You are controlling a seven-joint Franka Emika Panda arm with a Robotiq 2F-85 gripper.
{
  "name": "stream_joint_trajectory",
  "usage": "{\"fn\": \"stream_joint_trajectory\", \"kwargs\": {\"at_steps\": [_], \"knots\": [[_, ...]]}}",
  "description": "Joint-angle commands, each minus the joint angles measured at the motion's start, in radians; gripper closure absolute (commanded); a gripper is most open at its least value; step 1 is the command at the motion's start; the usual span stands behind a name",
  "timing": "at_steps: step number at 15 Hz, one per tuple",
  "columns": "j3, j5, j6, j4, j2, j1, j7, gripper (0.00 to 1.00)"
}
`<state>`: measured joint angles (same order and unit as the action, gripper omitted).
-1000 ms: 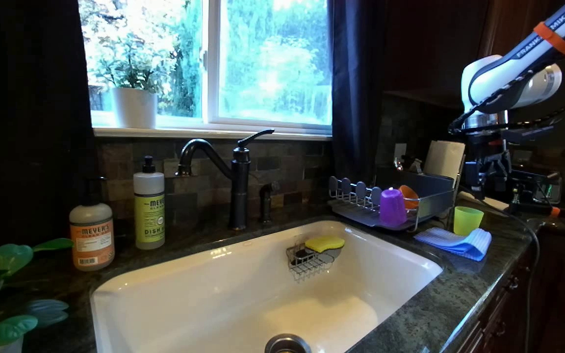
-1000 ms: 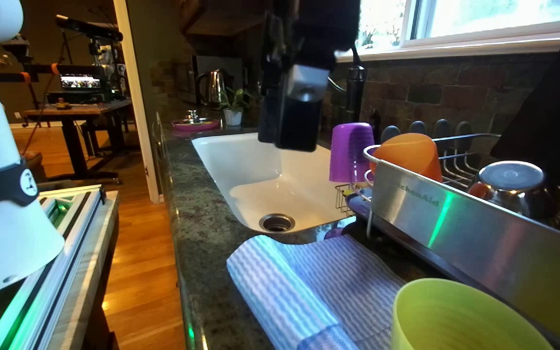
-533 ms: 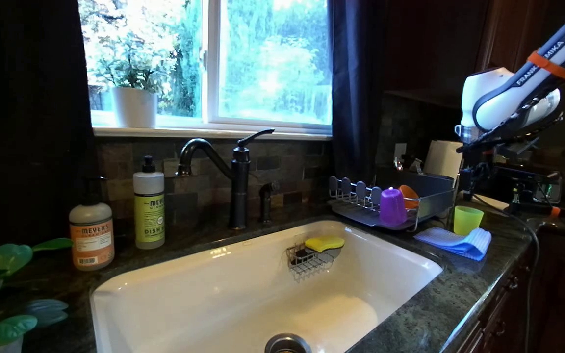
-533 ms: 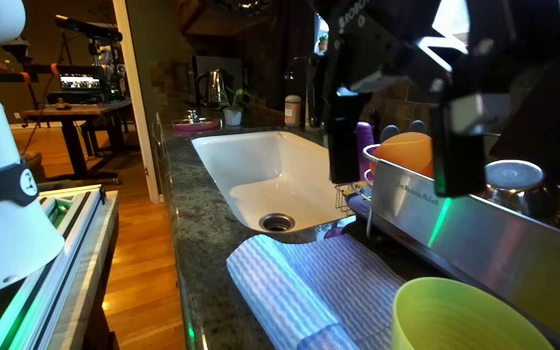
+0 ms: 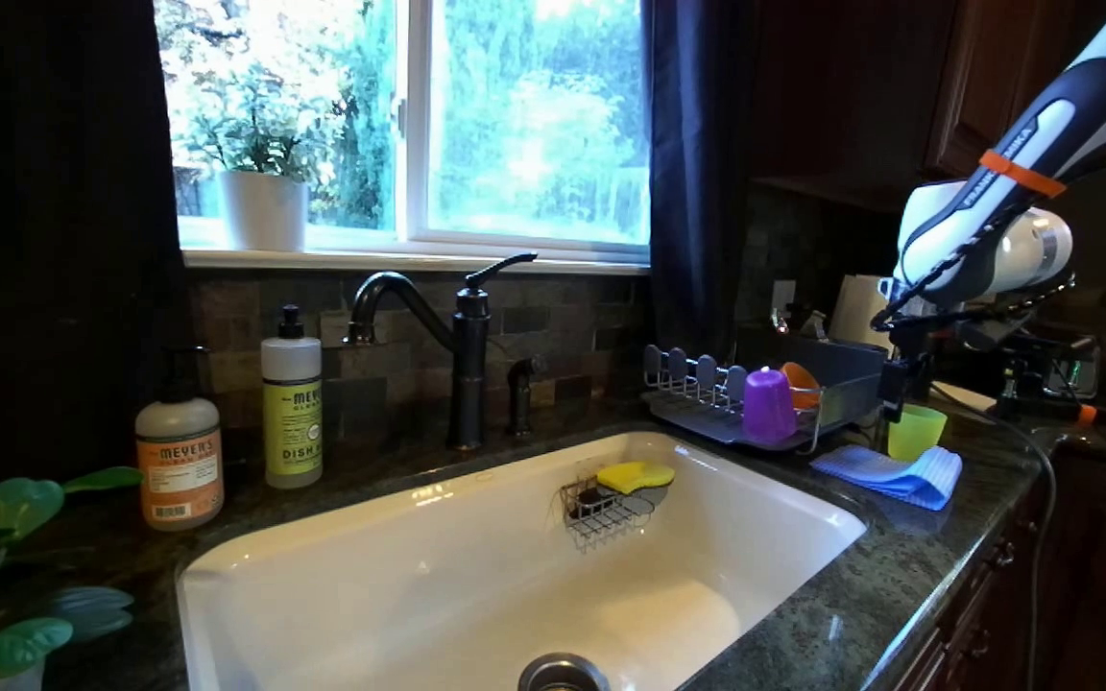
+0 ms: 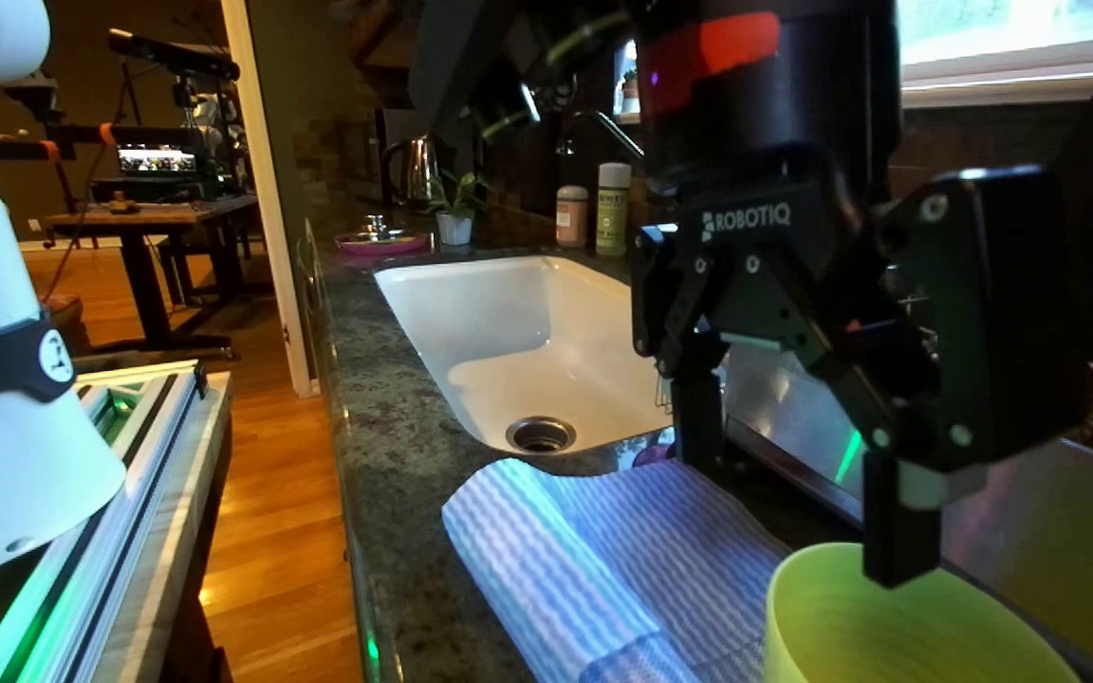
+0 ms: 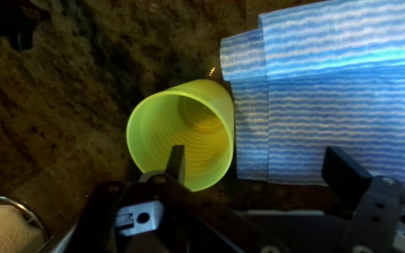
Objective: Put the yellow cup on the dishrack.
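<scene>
The yellow cup (image 5: pixel 918 434) stands upright on the counter beside the dishrack (image 5: pixel 849 408). The cup also shows in an exterior view (image 6: pixel 888 626), cut by the bottom edge, and in the wrist view (image 7: pixel 202 116) with its mouth facing the camera. The dishrack's metal side (image 6: pixel 1049 560) is partly hidden by my gripper (image 6: pixel 799 507). In the wrist view my gripper (image 7: pixel 257 160) is open and empty. One finger overlaps the cup's mouth; the other is over the blue cloth. I cannot tell if the finger is inside the rim.
A folded blue striped cloth (image 5: pixel 899 477) lies against the cup. The rack holds a purple cup (image 5: pixel 769 405) and an orange bowl (image 5: pixel 801 384). The white sink (image 5: pixel 399 576) has a wire holder with a yellow sponge (image 5: pixel 637 477). A dark faucet (image 5: pixel 469 374) stands behind it.
My gripper has come down toward the counter and turned, so both spread fingers now show in an exterior view. One finger has reached the cup's mouth area. The cup has not moved.
</scene>
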<state>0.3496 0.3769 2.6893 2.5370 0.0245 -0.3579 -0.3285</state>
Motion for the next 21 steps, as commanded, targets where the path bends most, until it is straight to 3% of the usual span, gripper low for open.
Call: {"fn": "stream_joint_trajectory", "kwargs": {"at_steps": [1,3,7,11,16,21], "knots": [[0.001,-0.140,0.021,-0.024,-0.069,0.007,-0.122,0.15],[-0.004,-0.190,0.013,-0.035,-0.088,0.000,-0.167,0.42],[-0.006,-0.225,0.006,-0.060,-0.112,-0.012,-0.202,0.72],[0.008,-0.185,-0.011,-0.083,-0.113,-0.024,-0.172,0.99],[0.024,-0.066,-0.133,-0.051,0.037,-0.012,-0.087,0.99],[-0.011,-0.031,-0.288,-0.046,0.255,-0.001,-0.091,0.99]]}}
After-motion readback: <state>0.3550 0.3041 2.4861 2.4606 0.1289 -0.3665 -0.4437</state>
